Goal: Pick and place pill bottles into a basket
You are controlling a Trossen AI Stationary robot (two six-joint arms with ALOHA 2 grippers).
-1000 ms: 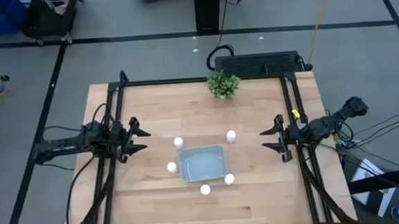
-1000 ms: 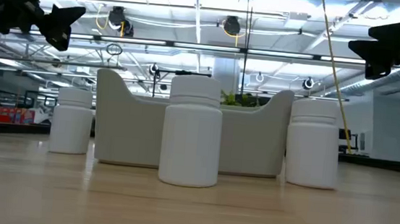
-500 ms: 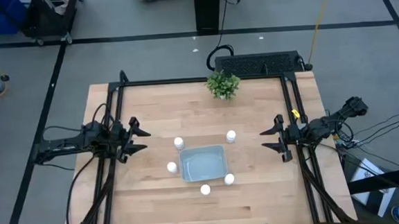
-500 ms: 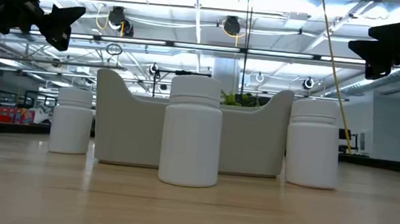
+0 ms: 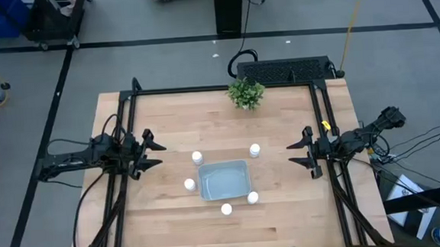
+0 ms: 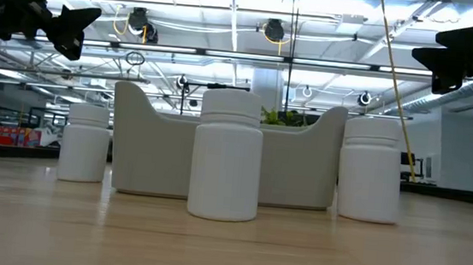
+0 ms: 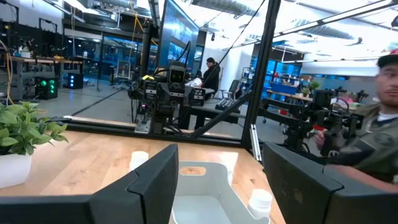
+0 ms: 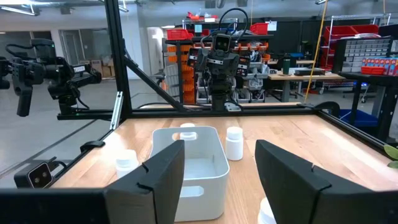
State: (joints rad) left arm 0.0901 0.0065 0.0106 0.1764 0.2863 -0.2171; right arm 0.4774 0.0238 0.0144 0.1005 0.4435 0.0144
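High view: I see the basket [image 5: 224, 180] mid-table, long axis left-right. Five bottles [image 5: 197, 157] stand around it, none inside. Left gripper [image 5: 152, 152] waits at the left edge, fingers spread; right gripper [image 5: 298, 155] at the right edge, likewise spread.

Low view: three bottles [image 6: 227, 155] upright, caps up, in front of and beside the basket [image 6: 154, 142].

Left wrist view: basket [image 7: 205, 186] between my spread fingers [image 7: 152, 183]; plant [image 7: 22, 134] to one side.

Right wrist view: basket [image 8: 199, 162] empty, a bottle [image 8: 234, 143] just beside it.
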